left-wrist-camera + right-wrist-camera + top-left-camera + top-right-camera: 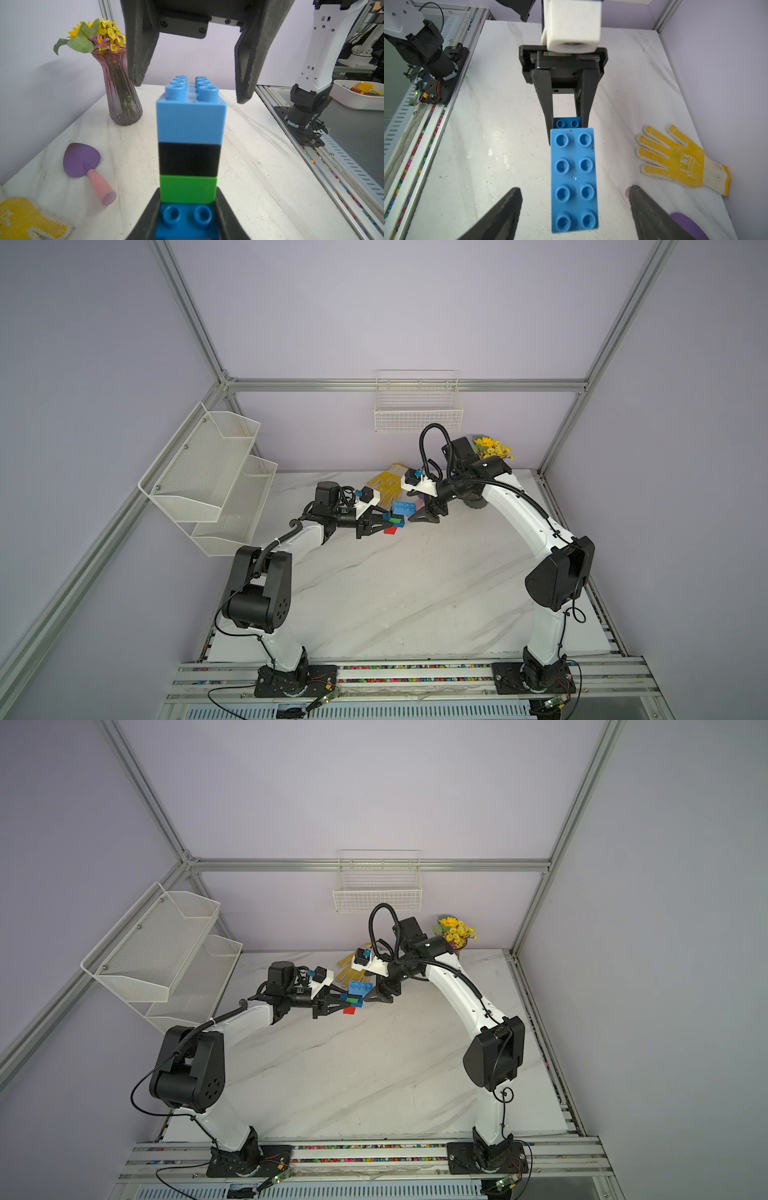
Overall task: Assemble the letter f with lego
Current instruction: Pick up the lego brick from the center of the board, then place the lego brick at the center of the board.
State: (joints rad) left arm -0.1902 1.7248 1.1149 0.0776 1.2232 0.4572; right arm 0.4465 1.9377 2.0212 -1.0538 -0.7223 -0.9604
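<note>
My left gripper [188,199] is shut on a dark blue brick [187,220], held above the table. Joined onto that brick are a green brick [188,189], a black brick [189,159] and a long light blue brick [191,122] at the far end. In both top views a red brick [390,531] [349,1011] shows at the stack's lower side, under the left gripper [384,526]. My right gripper [575,190] is open, one finger on each side of the light blue brick [574,178] with a gap on both sides.
A purple glass vase of yellow flowers [122,87] stands at the back right of the marble table. A purple trowel [83,160] and a yellow glove [679,160] lie near the back wall. A wire basket [417,414] and mesh shelves [208,472] hang on the walls.
</note>
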